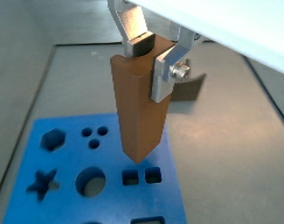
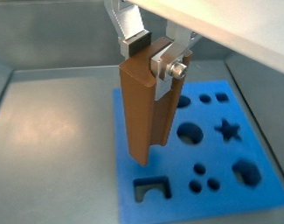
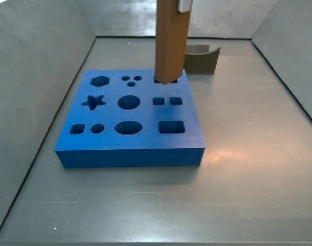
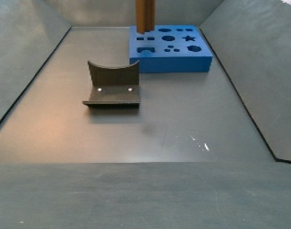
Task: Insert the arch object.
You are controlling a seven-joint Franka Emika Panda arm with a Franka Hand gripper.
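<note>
The arch object (image 1: pixel 139 105), a tall orange-brown prism, hangs upright with its upper end clamped between the gripper (image 1: pixel 152 51) plates and its lower end over the blue board (image 1: pixel 27 171). In both wrist views the silver fingers (image 2: pixel 171 61) press flat against opposite faces near the block's top, so the jaws are closed onto it at about the block's width; most of the block's length extends below them. In a side view the arch object (image 3: pixel 170 43) stands over the far edge of the blue board (image 3: pixel 132 135), its lower end near the cutouts there, though whether it touches the board surface or hovers just above cannot be told from these angles. In a wrist view the arch object (image 2: pixel 145 109) sits near the board's edge, close to an arch-shaped hole (image 2: pixel 148 186).

The squat dark block (image 3: pixel 202 60) with a curved scoop rests on the grey floor (image 3: pixel 248 144) just behind the board's far right corner. In a side view the same dark block (image 4: pixel 112 85) lies nearer the camera, well apart from the blue board (image 4: pixel 172 49), with the arch object (image 4: pixel 145 16) rising above the board's left part.
</note>
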